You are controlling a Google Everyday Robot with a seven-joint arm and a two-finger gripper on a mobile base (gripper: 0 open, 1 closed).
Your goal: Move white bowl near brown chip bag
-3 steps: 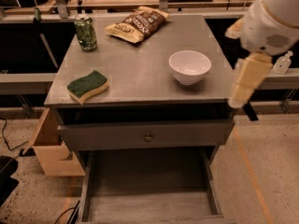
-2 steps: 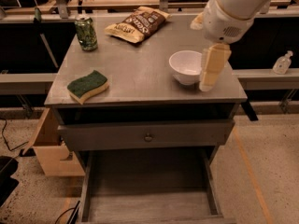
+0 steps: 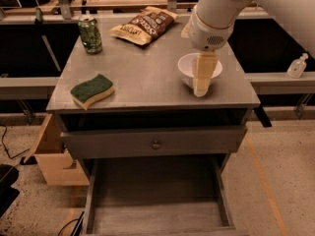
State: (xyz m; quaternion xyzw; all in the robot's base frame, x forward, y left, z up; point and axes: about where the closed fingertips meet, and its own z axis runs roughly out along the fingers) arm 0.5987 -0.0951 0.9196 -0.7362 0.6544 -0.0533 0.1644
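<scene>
The white bowl (image 3: pixel 188 66) sits on the right part of the grey table top (image 3: pixel 142 68). The brown chip bag (image 3: pixel 145 24) lies flat at the back middle of the table, well behind and to the left of the bowl. My gripper (image 3: pixel 202 85) hangs from the white arm, which comes in from the upper right. It points down in front of the bowl's middle and hides part of the bowl. I cannot tell whether it touches the bowl.
A green-topped yellow sponge (image 3: pixel 92 90) lies at the front left and a green can (image 3: pixel 90 34) stands at the back left. Below the table top the bottom drawer (image 3: pixel 157 200) stands pulled open. A cardboard box (image 3: pixel 51 156) sits on the floor at the left.
My arm has swung in from the right side of the table, moving left and over the top. The gripper now hangs at the bowl. The bowl, bag, sponge and can have not moved.
</scene>
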